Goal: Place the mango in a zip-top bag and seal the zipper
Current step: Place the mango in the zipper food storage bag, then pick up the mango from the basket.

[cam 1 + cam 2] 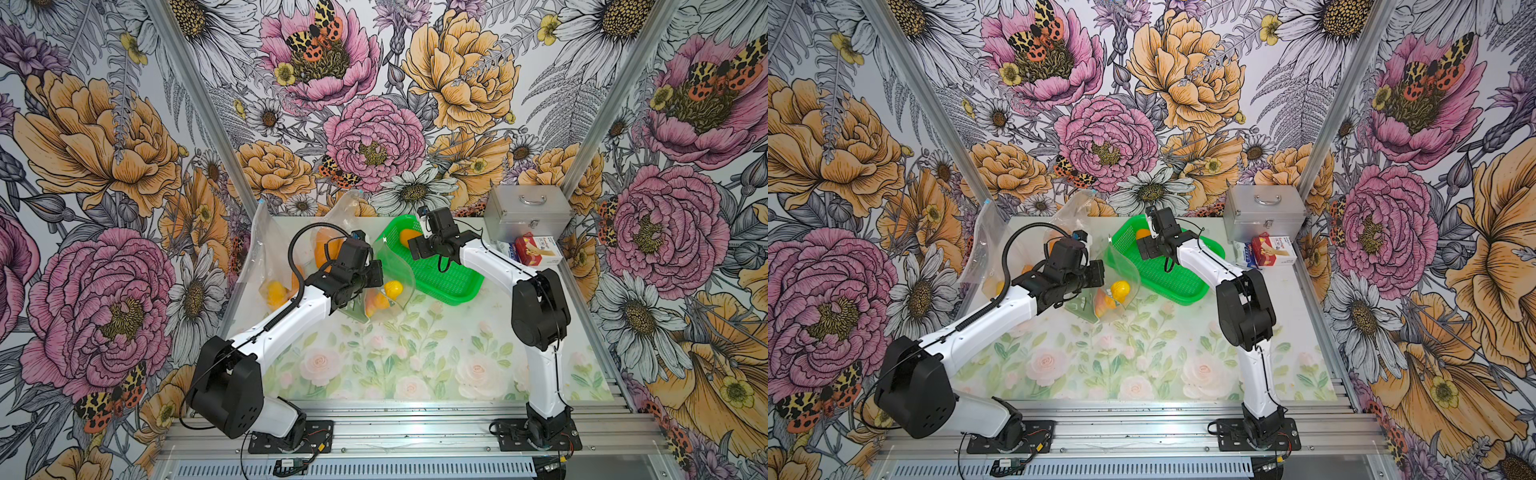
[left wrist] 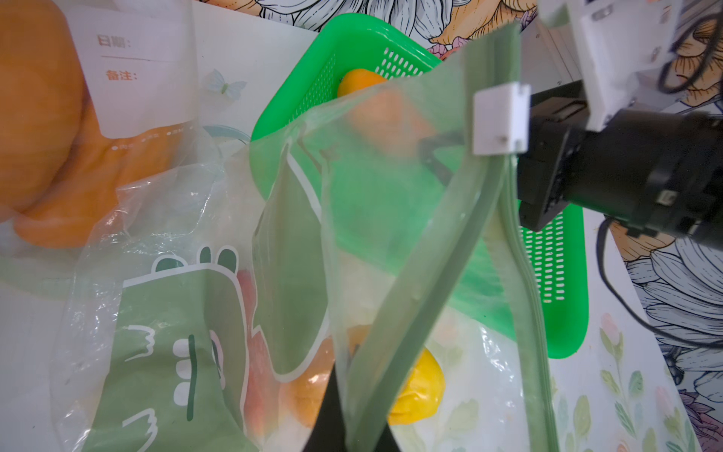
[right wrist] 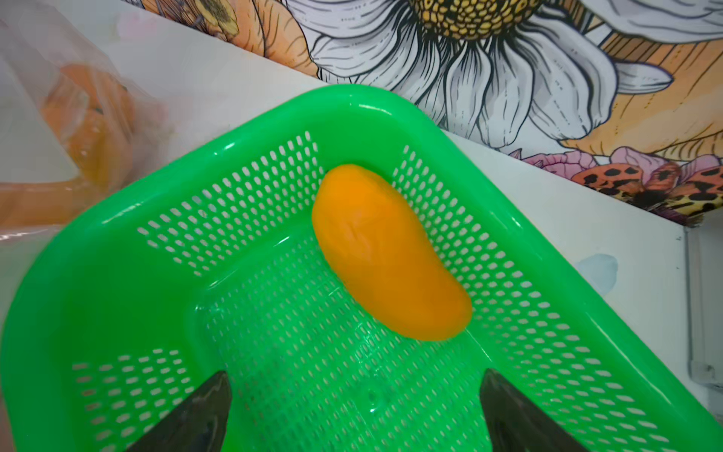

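Mango [image 3: 387, 254]: smooth, orange, curved (lying in green basket [image 3: 98, 274]).

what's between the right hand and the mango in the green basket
Only bare floor of the green basket, seen in the right wrist view: nothing else separates the open right hand from the mango.

Clear basket [image 3: 352, 98] floor up to mango [image 3: 387, 258], wall just behind, raised bag [image 1: 395, 266] beside the rim.

The mango [image 1: 406, 237] lies in the basket [image 1: 453, 286], right of the zip-top bag [image 1: 397, 266].
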`<state>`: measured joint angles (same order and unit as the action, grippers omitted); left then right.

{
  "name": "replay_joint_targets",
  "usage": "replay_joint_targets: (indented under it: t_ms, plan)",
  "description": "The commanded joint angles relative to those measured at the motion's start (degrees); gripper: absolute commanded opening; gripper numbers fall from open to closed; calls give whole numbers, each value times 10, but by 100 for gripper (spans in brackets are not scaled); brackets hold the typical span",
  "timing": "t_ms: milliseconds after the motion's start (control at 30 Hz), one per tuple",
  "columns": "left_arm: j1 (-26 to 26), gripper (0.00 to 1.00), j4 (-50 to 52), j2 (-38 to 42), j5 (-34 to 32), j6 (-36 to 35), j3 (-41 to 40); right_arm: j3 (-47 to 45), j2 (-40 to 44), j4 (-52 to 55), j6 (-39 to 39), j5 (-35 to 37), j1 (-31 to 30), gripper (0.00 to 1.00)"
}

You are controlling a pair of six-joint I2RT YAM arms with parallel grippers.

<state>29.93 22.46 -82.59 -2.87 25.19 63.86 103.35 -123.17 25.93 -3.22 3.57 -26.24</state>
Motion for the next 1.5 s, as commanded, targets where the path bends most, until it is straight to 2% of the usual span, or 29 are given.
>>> replay_joint_targets:
  t_ms: [0, 367, 833, 1267, 1367, 1467]
  plan:
    - [6, 0, -10, -1, 13, 2, 7, 52, -29, 12, 41, 24, 4, 99]
    - [23, 0, -10, -22, 18, 0, 22, 185, -150, 43, 105, 63, 4, 99]
    - [24, 0, -10, -28, 25, 0, 27, 350, -265, 90, 146, 17, 6, 99]
    - [20, 0, -10, -29, 25, 3, 22, 401, -304, 131, 143, -33, 12, 99]
    - [19, 0, -10, -29, 24, 3, 21, 412, -311, 148, 143, -35, 12, 94]
    - [18, 0, -10, -29, 25, 4, 21, 412, -309, 155, 142, -41, 14, 95]
